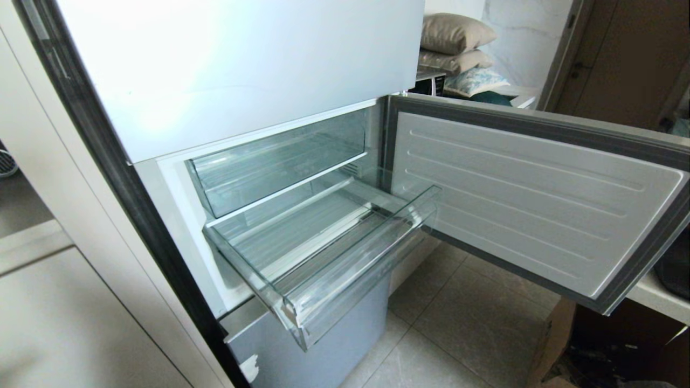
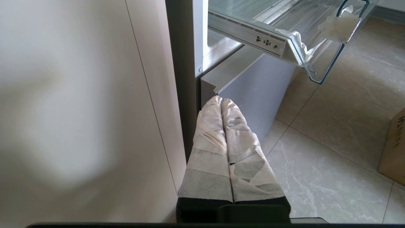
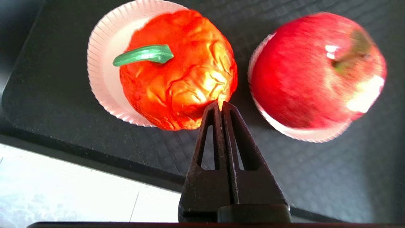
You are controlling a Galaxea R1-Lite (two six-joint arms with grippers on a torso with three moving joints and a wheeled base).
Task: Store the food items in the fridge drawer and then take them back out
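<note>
Fridge drawer (image 1: 323, 253), head view: pulled well out of the pale fridge (image 1: 215, 64), clear plastic, ribbed floor bare, thick front lip forward. A second clear bin (image 1: 275, 161) sits above it, pushed in. The fridge door (image 1: 533, 199) stands swung open to one side, its ribbed inner panel showing. Pillows (image 1: 455, 46) are stacked in the background beyond the door. Neither claw appears in this view.

Left wrist view: the left gripper (image 2: 221, 100) has its two tape-wrapped fingers (image 2: 208, 148) pressed together, holding nothing. It hangs low beside the fridge's dark edge, tips close to the grey lower panel (image 2: 253, 91). The drawer's front corner (image 2: 303, 41) lies above and ahead of the tips, well apart from them, with a scrap of tape or film on its lip. Tiled floor (image 2: 332, 152) spreads beyond the claw, and a cardboard box (image 2: 394, 148) sits at the far edge.

Right wrist view: the right gripper (image 3: 221, 104) is closed tight, empty, over a dark textured mat (image 3: 158, 148). Directly ahead of its tips sits the orange ribbed fruit (image 3: 180, 72) with a green stem, in a white paper cup (image 3: 101, 63); the tips appear just short of it, though contact cannot be ruled out. The red apple (image 3: 316, 69) rests in its own paper cup (image 3: 300, 133), ahead and to one side, near the claw but apart. Both foods are outside the drawer.
</note>
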